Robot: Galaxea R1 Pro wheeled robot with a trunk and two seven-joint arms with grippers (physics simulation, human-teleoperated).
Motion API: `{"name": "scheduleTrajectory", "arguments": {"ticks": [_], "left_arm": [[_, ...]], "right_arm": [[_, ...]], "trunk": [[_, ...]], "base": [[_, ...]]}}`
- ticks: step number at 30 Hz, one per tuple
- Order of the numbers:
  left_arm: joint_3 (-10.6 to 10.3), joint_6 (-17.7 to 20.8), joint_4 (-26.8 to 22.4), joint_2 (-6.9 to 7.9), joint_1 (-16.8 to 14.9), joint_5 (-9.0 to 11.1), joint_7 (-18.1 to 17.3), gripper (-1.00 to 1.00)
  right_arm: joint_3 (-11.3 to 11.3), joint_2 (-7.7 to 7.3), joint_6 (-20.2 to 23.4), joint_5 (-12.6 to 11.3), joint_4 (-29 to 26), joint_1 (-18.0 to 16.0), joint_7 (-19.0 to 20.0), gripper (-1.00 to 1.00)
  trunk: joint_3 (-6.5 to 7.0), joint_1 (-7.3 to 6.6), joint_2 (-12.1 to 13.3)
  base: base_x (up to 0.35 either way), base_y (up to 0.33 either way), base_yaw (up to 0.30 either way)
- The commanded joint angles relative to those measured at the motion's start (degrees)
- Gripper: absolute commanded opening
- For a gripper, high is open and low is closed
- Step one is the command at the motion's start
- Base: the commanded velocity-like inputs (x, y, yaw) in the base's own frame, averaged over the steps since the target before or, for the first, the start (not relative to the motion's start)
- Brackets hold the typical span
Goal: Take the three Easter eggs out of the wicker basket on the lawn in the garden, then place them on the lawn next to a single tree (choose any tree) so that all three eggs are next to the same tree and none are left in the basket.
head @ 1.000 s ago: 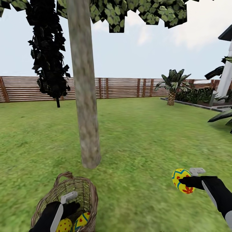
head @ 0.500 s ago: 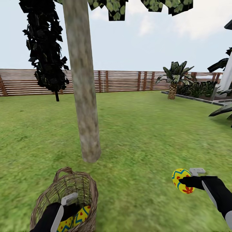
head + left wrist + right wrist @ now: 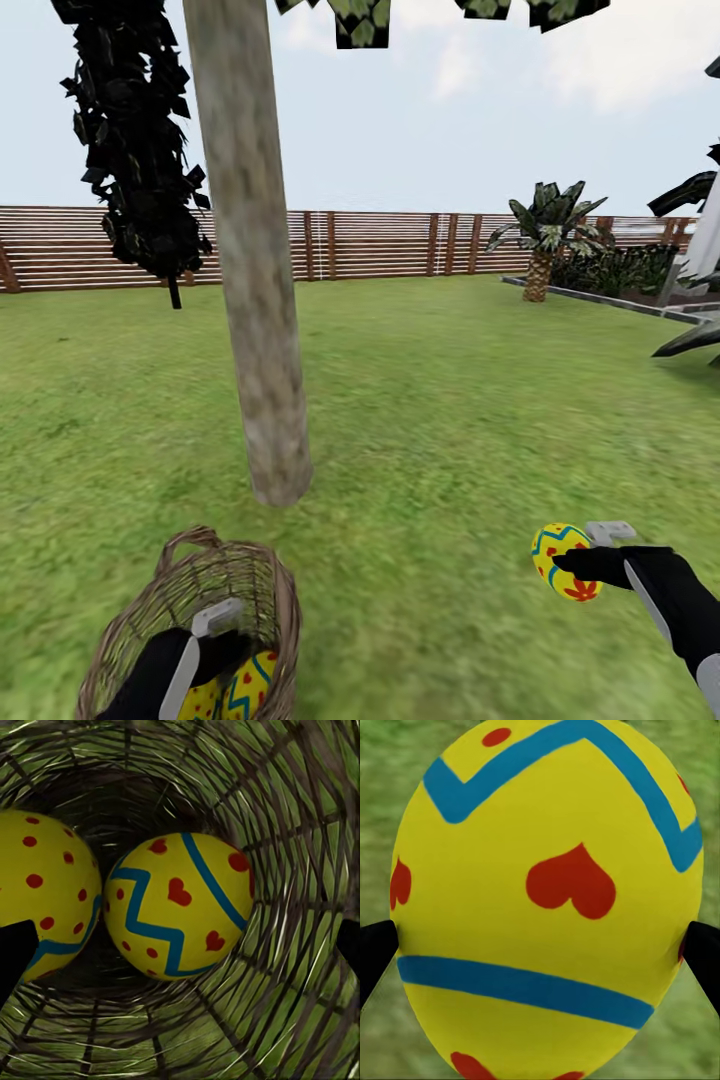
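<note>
Head: camera is tilting down since a second ago, both grippers moving with it; right gripper (image 3: 570,563) is pinching one egg (image 3: 561,561) right of the tree (image 3: 262,400)

Left wrist: left gripper's fingers (image 3: 15,952) spread wide inside the wicker basket (image 3: 300,945), gripping nothing, two eggs (image 3: 176,904) remaining

Right wrist: fingers (image 3: 376,945) touching both egg flanks over the lawn (image 3: 382,765)

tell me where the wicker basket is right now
In the head view the tan open-weave wicker basket sits low left on the lawn, just before the grey-brown tree trunk, left gripper inside.
</note>
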Motion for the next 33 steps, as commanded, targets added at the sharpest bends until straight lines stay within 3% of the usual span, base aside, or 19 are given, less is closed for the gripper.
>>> {"name": "scheduleTrajectory", "arguments": {"ticks": [1, 8, 17, 33], "left_arm": [[0.2, 0.31, -0.06, -0.07, -0.03, 0.55, 0.17, 1.0], [0.2, 0.25, -0.15, -0.08, -0.03, 0.58, 0.17, 1.0], [0.16, 0.31, -0.1, -0.17, -0.03, 0.47, 0.31, 1.0], [0.2, 0.31, -0.02, -0.24, -0.03, 0.45, 0.25, 1.0]], "right_arm": [[-0.16, 0.05, 0.29, 0.17, -0.07, -0.02, 0.35, -1.0], [-0.16, 0.07, 0.29, 0.17, -0.07, -0.02, 0.35, -1.0], [-0.08, 0.91, 0.29, 0.26, -0.07, -0.02, 0.35, -1.0], [-0.08, 0.86, 0.29, 0.26, -0.07, -0.02, 0.34, -1.0]], "trunk": [[-0.06, 0.02, -0.02], [-0.06, 0.02, -0.02], [-2.06, 0.25, -0.14], [-5.6, 0.67, -0.36]], "base": [[0.333, 0.0, 0.0], [0.096, 0.0, 0.0], [0.0, 0.0, 0.0], [0.0, 0.0, 0.0]]}}
